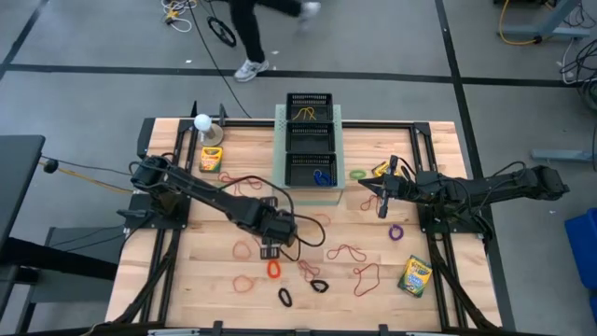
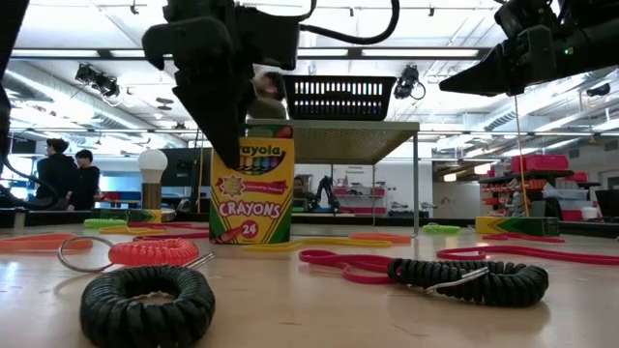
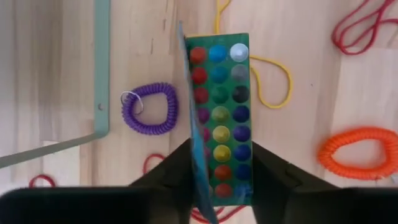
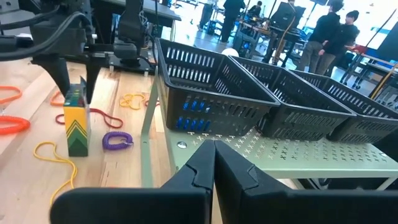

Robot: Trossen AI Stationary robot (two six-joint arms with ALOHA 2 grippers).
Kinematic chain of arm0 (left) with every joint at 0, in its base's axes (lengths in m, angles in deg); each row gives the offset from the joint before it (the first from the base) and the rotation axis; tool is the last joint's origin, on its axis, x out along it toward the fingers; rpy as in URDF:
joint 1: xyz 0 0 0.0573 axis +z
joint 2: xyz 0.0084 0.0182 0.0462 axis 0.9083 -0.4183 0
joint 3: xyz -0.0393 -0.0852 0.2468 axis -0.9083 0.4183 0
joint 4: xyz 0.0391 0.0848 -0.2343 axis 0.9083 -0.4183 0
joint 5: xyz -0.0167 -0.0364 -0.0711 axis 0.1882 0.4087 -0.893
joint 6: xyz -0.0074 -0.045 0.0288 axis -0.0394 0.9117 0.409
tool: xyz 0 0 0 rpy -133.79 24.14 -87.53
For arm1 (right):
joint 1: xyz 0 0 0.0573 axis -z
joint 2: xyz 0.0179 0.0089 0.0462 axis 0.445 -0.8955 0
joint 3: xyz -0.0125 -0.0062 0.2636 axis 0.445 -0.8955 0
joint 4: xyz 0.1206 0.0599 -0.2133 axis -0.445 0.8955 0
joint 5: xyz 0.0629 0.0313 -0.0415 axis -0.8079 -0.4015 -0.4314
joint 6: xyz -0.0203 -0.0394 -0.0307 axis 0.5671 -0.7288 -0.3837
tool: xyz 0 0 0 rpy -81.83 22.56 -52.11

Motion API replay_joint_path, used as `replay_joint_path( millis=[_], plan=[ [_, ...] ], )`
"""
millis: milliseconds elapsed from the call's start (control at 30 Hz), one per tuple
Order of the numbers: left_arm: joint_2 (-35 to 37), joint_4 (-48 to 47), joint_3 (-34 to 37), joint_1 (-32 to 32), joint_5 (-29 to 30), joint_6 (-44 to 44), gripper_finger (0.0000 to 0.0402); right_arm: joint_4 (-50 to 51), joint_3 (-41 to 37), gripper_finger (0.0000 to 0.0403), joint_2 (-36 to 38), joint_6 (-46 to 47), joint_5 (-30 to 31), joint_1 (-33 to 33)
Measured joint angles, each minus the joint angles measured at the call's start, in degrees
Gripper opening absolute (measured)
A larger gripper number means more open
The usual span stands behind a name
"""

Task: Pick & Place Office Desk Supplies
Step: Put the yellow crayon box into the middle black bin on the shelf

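A yellow-and-green crayon box (image 2: 253, 193) stands upright on the table near its middle, its top open with the crayon tips (image 3: 221, 93) showing. My left gripper (image 3: 221, 155) reaches down over it from above, shut on it; in the high view the left gripper (image 1: 270, 248) hides the box. My right gripper (image 1: 381, 202) hangs shut and empty right of the pale-green box (image 1: 280, 149), which carries the black mesh trays (image 1: 310, 140). An orange coiled loop (image 3: 359, 152) and a purple coiled loop (image 3: 149, 109) lie flat on the table beside the box. My left gripper pinches the crayon box between its two fingers, near the open top. One finger is on the flap side (image 3: 190, 146), the other on the opposite wide face (image 3: 249, 149). The fingers point steeply down. The box stays upright, its bottom (image 2: 250, 237) on the table.
More crayon boxes lie at the far left (image 1: 211, 159), near right (image 1: 415, 275) and by the right gripper (image 1: 381, 170). Black coils (image 1: 285, 298), red bands (image 1: 366, 278) and a purple coil (image 1: 395, 231) litter the near half. A white ball on a stand (image 1: 203, 123) is at the far left.
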Motion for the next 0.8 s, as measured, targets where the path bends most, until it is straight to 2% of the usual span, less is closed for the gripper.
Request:
replay_joint_path(
  millis=[67, 233, 433, 600, 800],
  plan=[
    [0.26, 0.02, 0.00, -0.03, -0.82, 1.05, 0.0098, 0.00, 0.00, 0.0011, -0.01, -0.01, 0.00, -0.02],
    [0.71, 2.14, 0.00, 0.03, -2.74, 7.15, 0.0097, 0.00, 0.00, 0.0011, 0.00, 0.00, 0.00, -0.02],
    [1.06, 4.51, 0.00, 0.36, -4.72, 24.50, 0.0103, 0.00, 0.00, 0.0011, 0.01, 0.02, 0.00, -0.02],
    [1.15, 4.02, 0.00, -0.21, -3.86, 39.62, 0.0103, 0.00, 0.00, 0.0011, -0.01, 0.02, 0.00, 0.00],
    [1.17, -4.42, -1.63, -1.48, -2.87, 51.07, 0.0103, 0.00, 0.00, 0.0011, -0.01, 0.04, -0.60, 0.00]
  ],
)
